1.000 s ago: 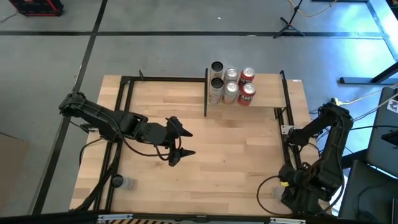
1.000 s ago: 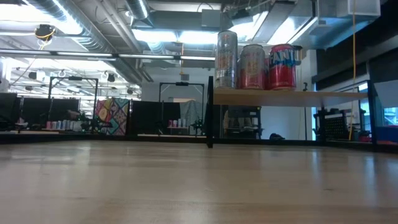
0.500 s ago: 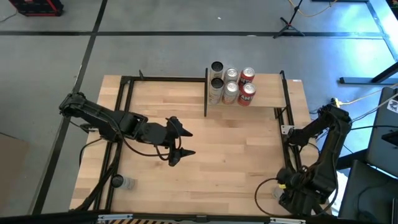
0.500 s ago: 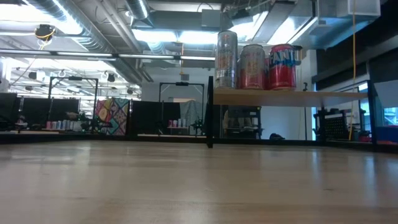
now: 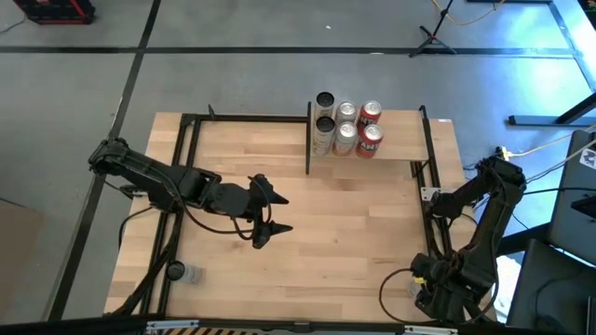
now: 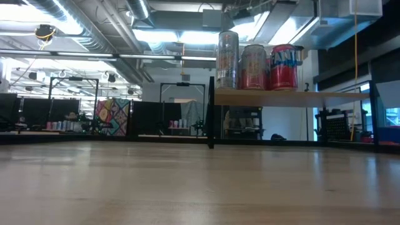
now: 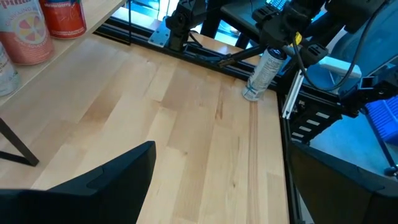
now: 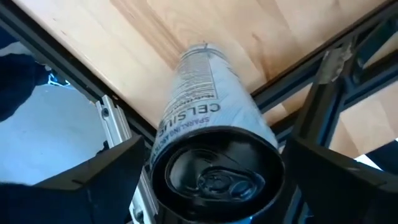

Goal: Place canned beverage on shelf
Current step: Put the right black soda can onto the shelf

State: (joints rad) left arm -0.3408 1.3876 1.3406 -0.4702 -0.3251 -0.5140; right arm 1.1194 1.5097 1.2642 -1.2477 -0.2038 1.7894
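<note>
A large light-wood tabletop (image 5: 372, 214) is edged with black metal frame rails (image 5: 242, 118) along its far side and both flanks. It stands on a grey concrete floor (image 5: 242, 37) crossed by dark tape lines (image 5: 279, 51). A red and black case (image 5: 56, 9) lies on the floor far off to the left. A thin yellow cable (image 5: 535, 147) runs at the right. Across the room stands a colourful patterned panel (image 6: 112, 117), under silver ceiling ducts (image 6: 81, 25).

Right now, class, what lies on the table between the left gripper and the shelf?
Bare tabletop, as the high view shows. The left gripper hangs mid-table; the shelf, already holding cans, stands at the far edge.
</note>
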